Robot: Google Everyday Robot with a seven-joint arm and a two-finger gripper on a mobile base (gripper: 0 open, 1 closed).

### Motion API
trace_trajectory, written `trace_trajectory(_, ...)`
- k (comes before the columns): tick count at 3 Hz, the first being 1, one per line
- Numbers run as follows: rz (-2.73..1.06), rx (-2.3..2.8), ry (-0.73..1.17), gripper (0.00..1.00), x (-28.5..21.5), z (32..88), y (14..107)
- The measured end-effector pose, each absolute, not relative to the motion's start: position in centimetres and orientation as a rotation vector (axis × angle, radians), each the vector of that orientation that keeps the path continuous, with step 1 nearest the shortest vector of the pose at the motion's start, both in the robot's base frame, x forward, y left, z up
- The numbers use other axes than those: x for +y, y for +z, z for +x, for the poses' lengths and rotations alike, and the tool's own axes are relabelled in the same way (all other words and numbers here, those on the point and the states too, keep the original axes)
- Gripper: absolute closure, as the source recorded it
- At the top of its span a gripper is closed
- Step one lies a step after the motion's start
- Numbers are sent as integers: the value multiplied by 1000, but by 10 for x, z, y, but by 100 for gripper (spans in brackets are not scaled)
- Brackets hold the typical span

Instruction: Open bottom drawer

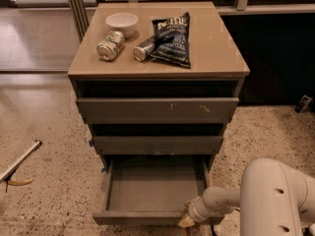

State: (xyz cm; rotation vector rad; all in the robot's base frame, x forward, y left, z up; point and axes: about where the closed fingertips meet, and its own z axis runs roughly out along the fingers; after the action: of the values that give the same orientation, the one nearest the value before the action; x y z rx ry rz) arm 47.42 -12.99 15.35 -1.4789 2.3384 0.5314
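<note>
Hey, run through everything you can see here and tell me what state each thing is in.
Bottom drawer: pulled open.
Middle drawer: pushed in.
Top drawer: pushed in, front scratched.
Gripper: low at the open drawer's front right corner.
Bowl: upright.
Green can: on its side.
Silver can: on its side.
Chip bag: lying flat.

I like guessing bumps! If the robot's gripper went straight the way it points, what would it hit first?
Probably the bottom drawer. The gripper sits low at the open drawer's front right corner, pointing left at its front panel, though depth is hard to judge.
</note>
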Motion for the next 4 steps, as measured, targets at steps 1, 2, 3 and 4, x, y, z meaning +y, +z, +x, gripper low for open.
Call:
trace_trajectory(1, -1552, 2281, 595, 63, -127, 436, 156)
trace_trajectory(2, -1553, 2280, 596, 87, -127, 438, 156)
trace_trajectory(3, -1609, 2242, 650, 84, -124, 410, 155)
trace_trajectory(4, -1609, 2242, 650, 61, -124, 410, 158)
